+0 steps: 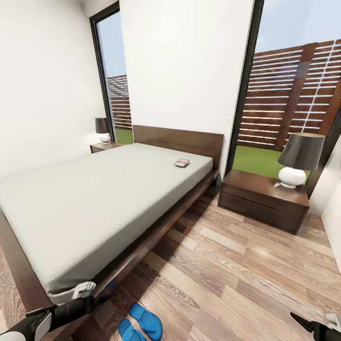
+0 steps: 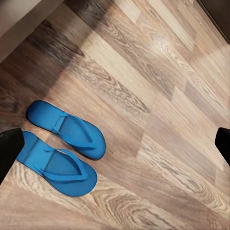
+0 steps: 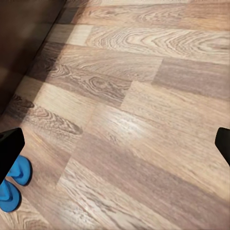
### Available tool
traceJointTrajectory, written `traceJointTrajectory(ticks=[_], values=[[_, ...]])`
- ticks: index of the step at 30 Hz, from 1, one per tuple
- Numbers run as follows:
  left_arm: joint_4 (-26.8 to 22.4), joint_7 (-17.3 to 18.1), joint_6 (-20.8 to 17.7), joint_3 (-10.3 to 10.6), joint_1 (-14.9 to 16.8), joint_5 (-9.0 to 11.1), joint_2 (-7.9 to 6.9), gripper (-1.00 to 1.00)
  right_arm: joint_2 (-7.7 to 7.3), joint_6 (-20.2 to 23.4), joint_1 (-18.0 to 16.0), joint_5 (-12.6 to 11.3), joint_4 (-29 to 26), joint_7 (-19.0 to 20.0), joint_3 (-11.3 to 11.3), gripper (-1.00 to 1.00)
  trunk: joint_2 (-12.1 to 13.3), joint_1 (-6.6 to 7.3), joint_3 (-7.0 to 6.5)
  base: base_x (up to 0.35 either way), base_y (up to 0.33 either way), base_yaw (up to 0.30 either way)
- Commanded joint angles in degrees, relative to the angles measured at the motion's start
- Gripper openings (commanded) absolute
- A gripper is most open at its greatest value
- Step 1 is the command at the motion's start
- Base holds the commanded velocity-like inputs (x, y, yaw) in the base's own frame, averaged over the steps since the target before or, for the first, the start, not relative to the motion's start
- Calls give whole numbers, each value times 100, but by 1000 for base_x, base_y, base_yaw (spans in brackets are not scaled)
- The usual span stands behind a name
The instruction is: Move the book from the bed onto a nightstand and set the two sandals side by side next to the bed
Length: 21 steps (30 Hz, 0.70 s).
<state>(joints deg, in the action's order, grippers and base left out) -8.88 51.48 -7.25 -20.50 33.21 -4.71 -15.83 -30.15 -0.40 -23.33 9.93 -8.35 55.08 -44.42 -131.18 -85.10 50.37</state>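
Observation:
The book [image 1: 181, 162] lies flat on the bed [image 1: 94, 199], on the pale mattress near the headboard's right end. Two blue sandals [image 1: 146, 321] [image 1: 129, 330] lie side by side on the wood floor by the bed's foot corner, also seen close up as one sandal [image 2: 67, 129] beside the other [image 2: 57, 165]. My left gripper [image 2: 116, 147] hangs open and empty above the floor next to them, low at the bed corner [image 1: 102, 299]. My right gripper [image 3: 117, 146] is open over bare planks, with the sandals' tips [image 3: 19, 170] at one side. A nightstand [image 1: 263, 199] stands right of the bed.
A black-shaded lamp [image 1: 298, 158] takes the right end of the near nightstand's top. A second nightstand [image 1: 105, 147] with a lamp [image 1: 103, 129] stands at the bed's far side by the window. Open wood floor [image 1: 227, 274] stretches between bed and near nightstand.

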Motion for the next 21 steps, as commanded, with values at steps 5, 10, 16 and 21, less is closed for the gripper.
traceJointTrajectory(ticks=[5, 10, 16, 21], values=[[-9, 28, -48, -51, 2, -51, 1, 100, 0, -4, -5, 61, -1, 20, -49, 100, -3, 1, 6, 0, 0, -221], [-9, 28, -48, -51, 2, -51, 1, 100, 0, -4, -5, 69, 0, 20, -49, 100, -3, 1, 6, 0, 0, -270], [-9, 28, -48, -51, 2, -49, 1, 100, 0, -4, -5, 70, 0, 20, -49, 100, -3, 1, 6, 0, 0, -264], [-9, 28, -48, -51, 2, -50, 1, 100, 0, -6, -5, 76, 0, 20, -49, 100, -3, 1, 6, 0, 0, -259]])
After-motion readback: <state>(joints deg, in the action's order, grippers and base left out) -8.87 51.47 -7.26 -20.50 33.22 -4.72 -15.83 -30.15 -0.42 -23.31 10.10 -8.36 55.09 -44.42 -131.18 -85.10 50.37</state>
